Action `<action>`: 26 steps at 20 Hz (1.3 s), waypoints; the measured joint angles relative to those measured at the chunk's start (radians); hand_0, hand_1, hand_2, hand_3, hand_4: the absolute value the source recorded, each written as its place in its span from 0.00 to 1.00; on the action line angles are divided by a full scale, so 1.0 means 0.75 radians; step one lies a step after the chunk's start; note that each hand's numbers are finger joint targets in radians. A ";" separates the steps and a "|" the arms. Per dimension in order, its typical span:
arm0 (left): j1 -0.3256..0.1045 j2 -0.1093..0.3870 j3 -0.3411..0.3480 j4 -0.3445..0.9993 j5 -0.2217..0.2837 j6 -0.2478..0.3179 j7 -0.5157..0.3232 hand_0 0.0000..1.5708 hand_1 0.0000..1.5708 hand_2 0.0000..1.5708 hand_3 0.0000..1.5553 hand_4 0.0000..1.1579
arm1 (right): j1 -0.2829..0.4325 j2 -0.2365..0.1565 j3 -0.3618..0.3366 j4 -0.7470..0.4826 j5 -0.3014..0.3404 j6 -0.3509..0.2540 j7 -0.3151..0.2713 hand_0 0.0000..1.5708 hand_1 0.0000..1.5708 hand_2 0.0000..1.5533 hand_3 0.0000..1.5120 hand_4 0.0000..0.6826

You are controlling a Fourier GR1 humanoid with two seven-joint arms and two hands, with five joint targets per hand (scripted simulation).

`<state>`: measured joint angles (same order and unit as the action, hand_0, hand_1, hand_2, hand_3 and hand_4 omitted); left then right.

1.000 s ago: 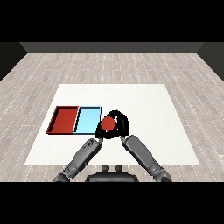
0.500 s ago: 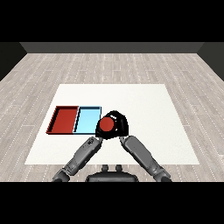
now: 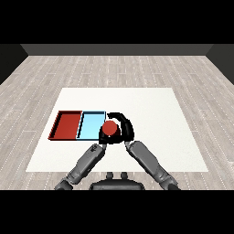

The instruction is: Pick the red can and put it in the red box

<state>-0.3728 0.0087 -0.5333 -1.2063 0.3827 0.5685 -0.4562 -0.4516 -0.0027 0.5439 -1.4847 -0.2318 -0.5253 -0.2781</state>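
One white table (image 3: 151, 114). Two trays side by side: one red tray (image 3: 67, 125), one light blue tray (image 3: 90, 125). One red can (image 3: 109, 129). Two grey forearms, two black hands: left hand (image 3: 103, 138), right hand (image 3: 125, 128). Plank floor all round.

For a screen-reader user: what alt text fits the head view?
The robot's left hand curls round a red can beside the right edge of a light blue tray; a red tray lies to that tray's left on a white table.
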 measured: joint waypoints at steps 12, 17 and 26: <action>-0.013 0.002 -0.022 -0.005 -0.015 0.078 -0.018 1.00 1.00 1.00 0.95 0.98 | 0.079 0.002 -0.016 -0.049 0.072 0.022 0.079 0.00 0.00 0.00 0.00 0.00; -0.023 0.007 0.014 -0.001 -0.035 0.060 -0.015 1.00 1.00 1.00 0.94 0.98 | 0.096 -0.001 -0.061 -0.045 0.062 0.065 0.065 0.00 0.00 0.00 0.00 0.00; 0.019 0.017 0.094 -0.066 -0.106 0.054 0.023 1.00 1.00 1.00 0.95 0.97 | 0.242 -0.068 -0.146 -0.278 0.043 0.159 0.118 0.00 0.00 0.00 0.00 0.00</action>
<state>-0.3586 0.0211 -0.4629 -1.2560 0.3033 0.6086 -0.4390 -0.2698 -0.0536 0.4347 -1.6931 -0.1997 -0.4064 -0.1894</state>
